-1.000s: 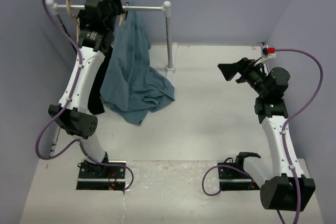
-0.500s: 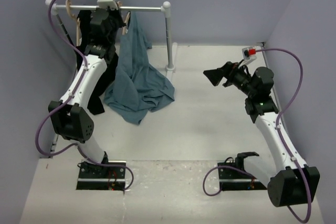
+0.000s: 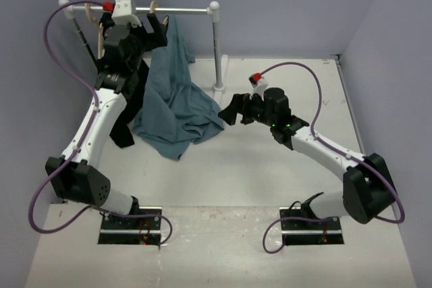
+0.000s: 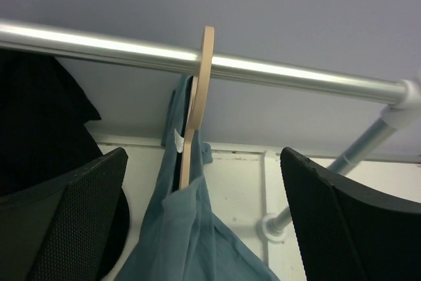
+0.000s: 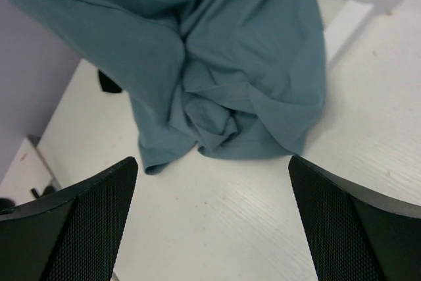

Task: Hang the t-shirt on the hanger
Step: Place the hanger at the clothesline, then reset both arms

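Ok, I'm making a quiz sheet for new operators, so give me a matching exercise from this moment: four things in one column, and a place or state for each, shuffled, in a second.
Column one:
1. hanger
2. t-shirt
3. black garment
4. right end effector

Column two:
a. open, above bunched cloth on the table
b. hooked over the metal rail
c. draped from the hanger down onto the table
d. hanging at the left end of the rail

Pairs: 1-b, 2-c, 3-d, 4-a.
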Controlling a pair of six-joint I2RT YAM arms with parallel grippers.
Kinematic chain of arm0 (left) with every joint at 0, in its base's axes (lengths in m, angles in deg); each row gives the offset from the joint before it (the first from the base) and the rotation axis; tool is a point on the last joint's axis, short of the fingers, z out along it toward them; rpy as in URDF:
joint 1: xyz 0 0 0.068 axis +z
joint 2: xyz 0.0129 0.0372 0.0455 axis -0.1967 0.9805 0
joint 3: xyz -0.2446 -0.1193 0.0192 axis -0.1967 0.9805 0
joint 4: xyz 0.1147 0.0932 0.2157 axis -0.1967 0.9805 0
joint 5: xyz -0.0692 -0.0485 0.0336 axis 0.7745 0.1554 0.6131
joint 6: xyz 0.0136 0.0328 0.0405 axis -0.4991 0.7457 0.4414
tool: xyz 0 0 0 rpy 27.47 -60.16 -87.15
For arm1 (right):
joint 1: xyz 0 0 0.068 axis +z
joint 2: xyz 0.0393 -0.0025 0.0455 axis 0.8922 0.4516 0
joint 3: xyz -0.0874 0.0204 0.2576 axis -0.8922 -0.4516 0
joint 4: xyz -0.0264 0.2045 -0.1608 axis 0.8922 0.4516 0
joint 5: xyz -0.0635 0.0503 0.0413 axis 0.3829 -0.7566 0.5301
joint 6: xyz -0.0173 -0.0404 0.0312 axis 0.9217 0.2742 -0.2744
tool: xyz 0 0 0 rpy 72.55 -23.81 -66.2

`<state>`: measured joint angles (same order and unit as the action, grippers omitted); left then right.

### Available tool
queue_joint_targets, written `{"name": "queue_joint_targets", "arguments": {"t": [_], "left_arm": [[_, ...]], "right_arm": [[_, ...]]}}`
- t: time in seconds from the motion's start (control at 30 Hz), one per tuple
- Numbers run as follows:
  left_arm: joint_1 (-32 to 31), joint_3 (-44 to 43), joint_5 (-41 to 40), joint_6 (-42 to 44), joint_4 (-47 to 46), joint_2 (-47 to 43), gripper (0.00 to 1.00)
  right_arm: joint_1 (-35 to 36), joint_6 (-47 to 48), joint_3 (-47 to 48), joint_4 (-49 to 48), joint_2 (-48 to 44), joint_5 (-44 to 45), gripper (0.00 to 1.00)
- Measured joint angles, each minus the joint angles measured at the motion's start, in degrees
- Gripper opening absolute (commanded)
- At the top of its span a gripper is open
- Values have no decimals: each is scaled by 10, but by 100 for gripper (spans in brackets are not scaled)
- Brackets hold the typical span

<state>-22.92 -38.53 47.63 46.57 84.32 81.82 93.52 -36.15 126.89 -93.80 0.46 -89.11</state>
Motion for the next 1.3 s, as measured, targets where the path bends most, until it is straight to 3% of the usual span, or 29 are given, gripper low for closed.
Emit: {"name": "queue_joint_targets", "arguments": {"t": [0.13,0.23,0.47,0.7,1.03,1.3], "left_arm": [[0,28,6,-32,49,-88,100],[0,59,5,-50,96,-164,100],[0,233,6,-52,197,-318,100],[0,357,6,-28,260,-398,100],[0,451,-27,5,233,-574,100],[0,473,-32,13,229,-594,100]], "right_arm": [[7,-5,2,34,22,80,99],[6,-2,3,69,-14,152,99],[6,66,79,246,-217,343,99],[6,101,120,392,-370,451,99],[6,107,82,509,-476,478,99],[6,107,48,525,-506,485,99]]}}
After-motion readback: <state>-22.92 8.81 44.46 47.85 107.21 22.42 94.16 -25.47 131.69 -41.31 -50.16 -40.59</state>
